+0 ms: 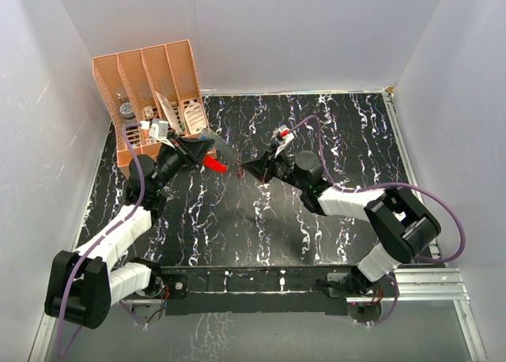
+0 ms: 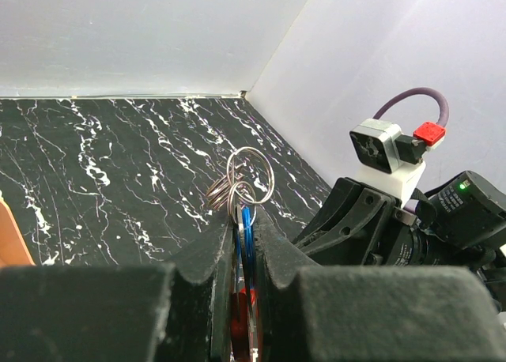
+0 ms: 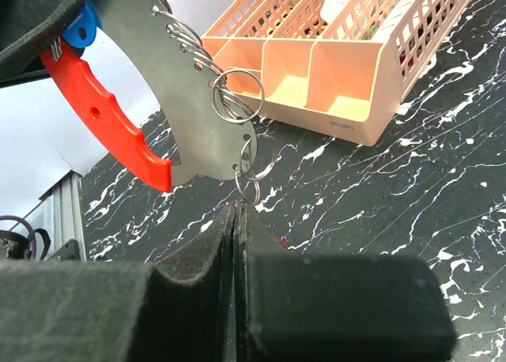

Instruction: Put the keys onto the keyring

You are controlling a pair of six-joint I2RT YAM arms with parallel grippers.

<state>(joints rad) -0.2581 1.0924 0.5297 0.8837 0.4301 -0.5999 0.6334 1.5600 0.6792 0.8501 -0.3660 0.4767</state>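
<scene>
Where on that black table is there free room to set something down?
Bare marble table lies far right, between the right arm and the back wall, and near the middle, between both arms and the base rail. Crowded: the far-left corner with the orange basket, and the centre where the left arm holds the keyring.

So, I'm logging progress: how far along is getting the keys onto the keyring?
Done: the left gripper is clamped on the keyring, holding it off the table, with a blue piece, probably the blue key, pinched alongside. In hand: the right gripper is shut on a split ring hanging from the keyring's grey band. Left: neither key is visibly threaded on any ring.
</scene>
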